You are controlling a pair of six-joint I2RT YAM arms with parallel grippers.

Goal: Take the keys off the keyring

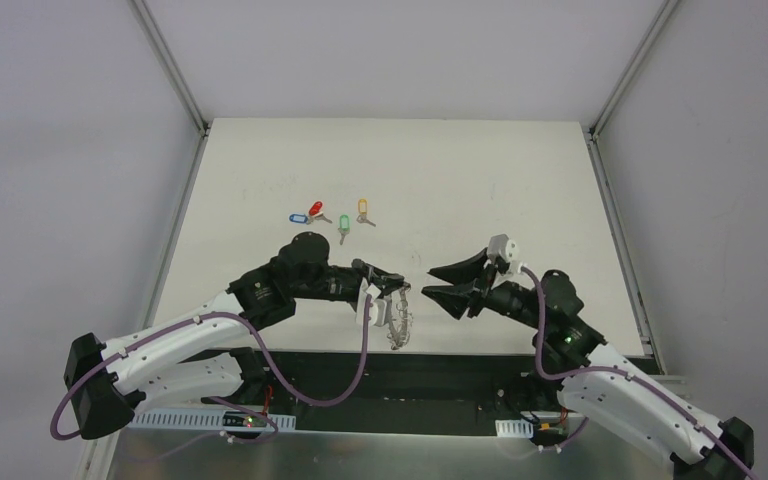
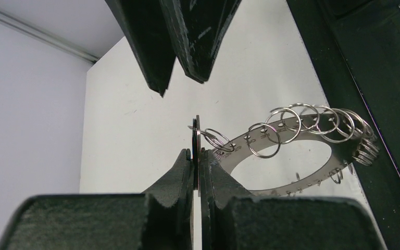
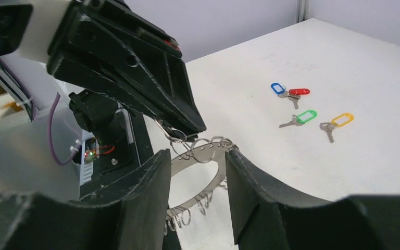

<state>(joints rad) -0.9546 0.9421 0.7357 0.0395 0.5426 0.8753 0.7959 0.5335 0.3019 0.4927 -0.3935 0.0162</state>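
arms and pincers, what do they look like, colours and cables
The left arm and right arm match: white lower links, black joints and wrists, a purple cable looping along each. The left pincer and right pincer have two black wedge-shaped fingers tapering to points.

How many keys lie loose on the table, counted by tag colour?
Blue key: 1
Red key: 1
Green key: 1
Yellow key: 1
Total: 4
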